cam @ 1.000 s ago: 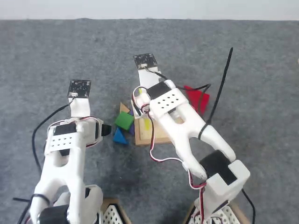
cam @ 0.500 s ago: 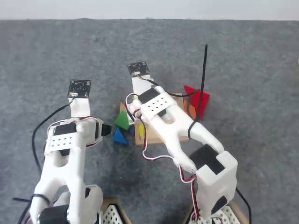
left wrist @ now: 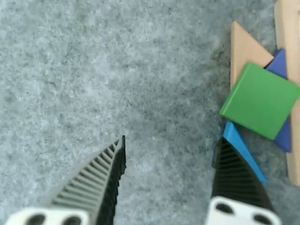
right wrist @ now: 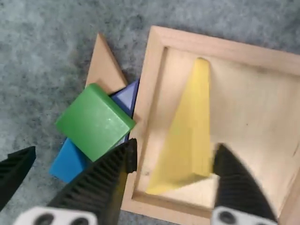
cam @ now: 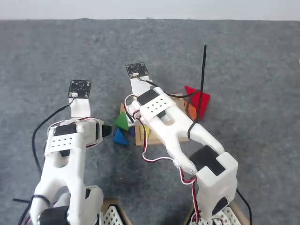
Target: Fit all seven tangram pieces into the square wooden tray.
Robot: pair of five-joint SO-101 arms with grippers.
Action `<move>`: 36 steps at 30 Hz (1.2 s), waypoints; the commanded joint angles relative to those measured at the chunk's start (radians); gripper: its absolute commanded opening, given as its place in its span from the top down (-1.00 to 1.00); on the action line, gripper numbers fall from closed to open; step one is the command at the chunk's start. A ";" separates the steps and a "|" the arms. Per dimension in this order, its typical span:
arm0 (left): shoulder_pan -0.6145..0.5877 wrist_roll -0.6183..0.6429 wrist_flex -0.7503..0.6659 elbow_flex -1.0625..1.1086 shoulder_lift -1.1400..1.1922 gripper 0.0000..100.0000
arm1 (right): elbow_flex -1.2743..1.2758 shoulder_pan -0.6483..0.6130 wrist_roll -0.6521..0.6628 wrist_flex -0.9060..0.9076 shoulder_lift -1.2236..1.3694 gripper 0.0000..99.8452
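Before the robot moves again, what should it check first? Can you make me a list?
1. Yellow piece inside the walls of the tray: ok.
2. Yellow piece lying flat on the tray floor: cannot tell; it looks tilted.
3. Right gripper holding the yellow piece: no.
4. Left gripper open and free: ok; it is over bare carpet, beside the blue triangle.
5. All pieces in the tray: not ok; the green square, blue triangle and tan triangle lie outside it.
6. Green square flat on the carpet: not ok; it rests on other pieces.
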 commanded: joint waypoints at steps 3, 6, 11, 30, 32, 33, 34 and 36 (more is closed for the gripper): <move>0.003 0.008 -0.023 -0.007 -0.032 0.41 | -0.034 0.035 -0.005 0.002 -0.012 0.43; 0.003 0.008 -0.023 -0.007 -0.032 0.41 | -0.032 0.076 -0.005 0.004 -0.012 0.46; 0.003 0.008 -0.023 -0.007 -0.032 0.41 | -0.009 0.097 0.002 0.004 -0.010 0.46; 0.003 0.008 -0.023 -0.007 -0.032 0.41 | -0.198 -0.041 0.038 0.038 0.168 0.46; 0.003 0.008 -0.023 -0.007 -0.032 0.41 | -0.213 -0.044 0.038 0.038 0.170 0.46; 0.003 0.008 -0.023 -0.007 -0.032 0.41 | -0.219 -0.044 0.038 0.038 0.170 0.46; 0.003 0.008 -0.023 -0.007 -0.032 0.41 | -0.221 -0.045 0.037 0.038 0.170 0.46; 0.003 0.008 -0.023 -0.007 -0.032 0.41 | -0.222 -0.045 0.037 0.038 0.170 0.46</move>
